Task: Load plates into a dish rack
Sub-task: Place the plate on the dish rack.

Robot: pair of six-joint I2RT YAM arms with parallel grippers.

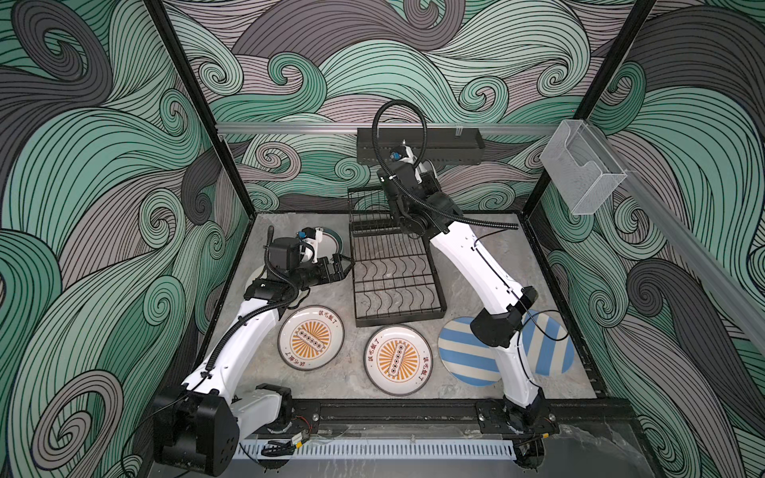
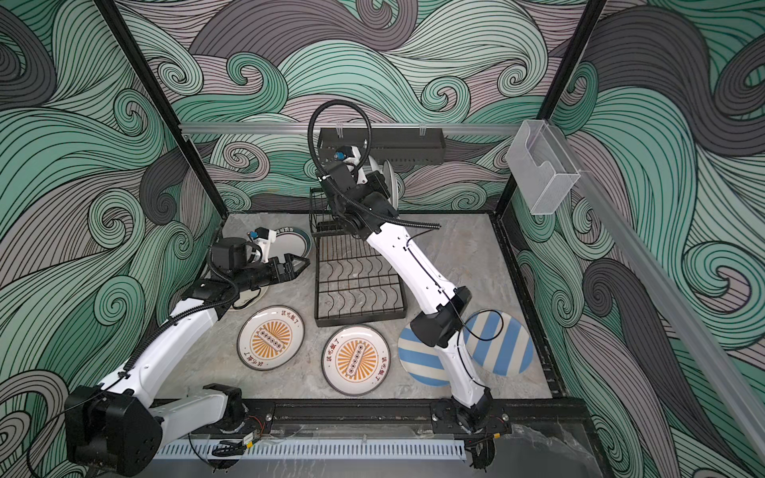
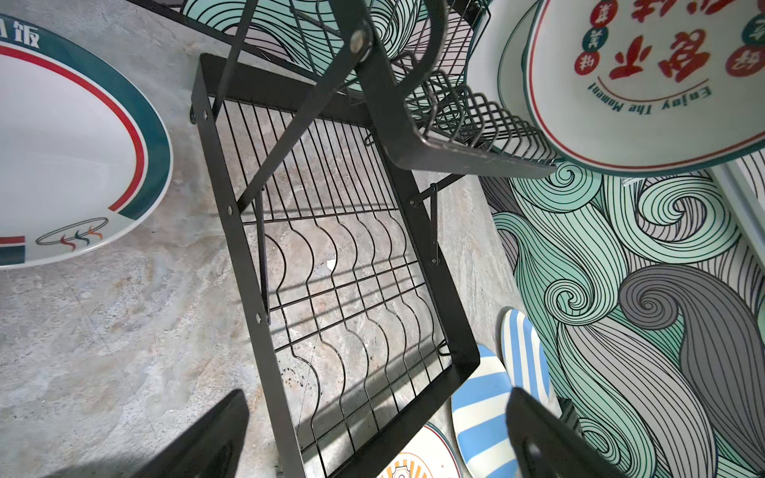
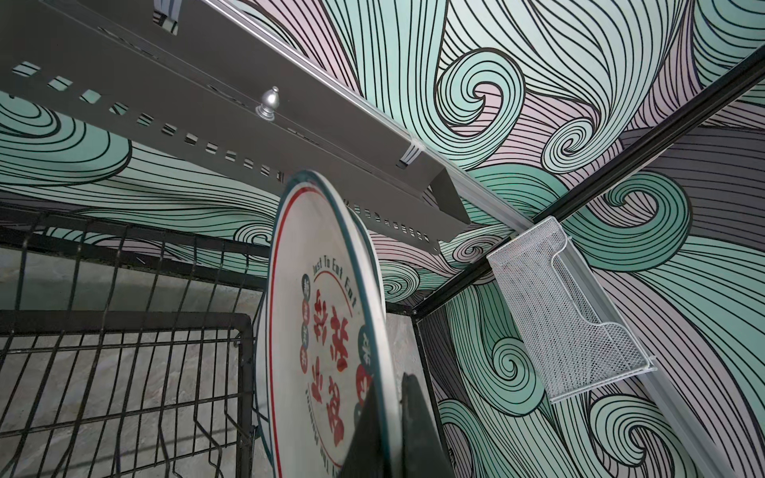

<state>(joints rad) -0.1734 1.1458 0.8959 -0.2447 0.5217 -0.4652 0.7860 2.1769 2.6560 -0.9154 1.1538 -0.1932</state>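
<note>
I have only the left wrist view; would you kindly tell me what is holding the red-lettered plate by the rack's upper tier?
Observer: The right gripper is shut on the red-lettered plate, pinching its rim.
Operator: Thank you. How many sunburst plates are on the table?
Observer: Two lie flat in front of the dish rack: the left sunburst plate and the right sunburst plate.
</note>
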